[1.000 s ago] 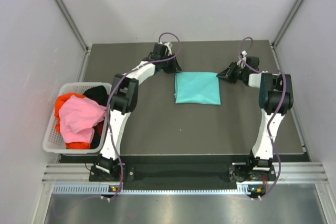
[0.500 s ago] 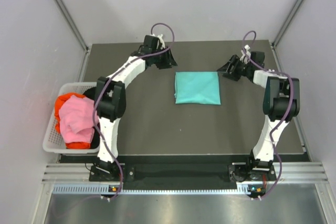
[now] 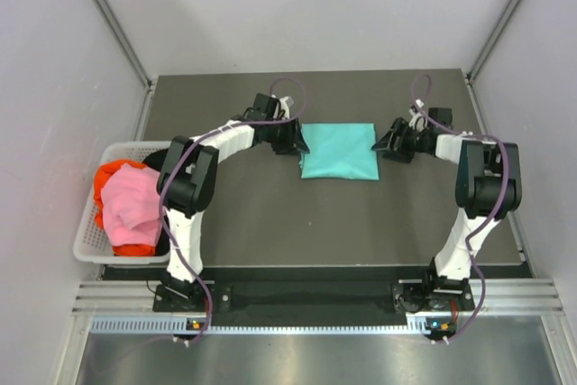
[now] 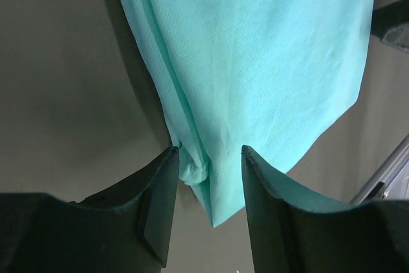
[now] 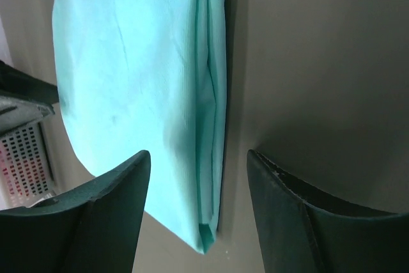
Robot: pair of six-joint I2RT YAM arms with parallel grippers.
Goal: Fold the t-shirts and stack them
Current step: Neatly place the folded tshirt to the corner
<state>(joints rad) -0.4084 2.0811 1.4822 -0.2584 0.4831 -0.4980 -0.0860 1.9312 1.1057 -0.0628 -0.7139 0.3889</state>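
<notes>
Top view alone shows whole basket (image 3: 87, 239); wrists, teal t-shirt (image 5: 128, 75) layers.

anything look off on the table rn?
Nothing really stands out. The teal t-shirt lies flat in a tidy rectangle; only its layers sit slightly offset along one edge. The other shirts are heaped in the basket, not spilled.

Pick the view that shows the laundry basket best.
Top external: the whole white basket shows, holding the pink shirt, the red-orange shirt and the black shirt. Right wrist catches only a sliver of its lattice beyond the teal shirt. Left wrist misses it.
</notes>
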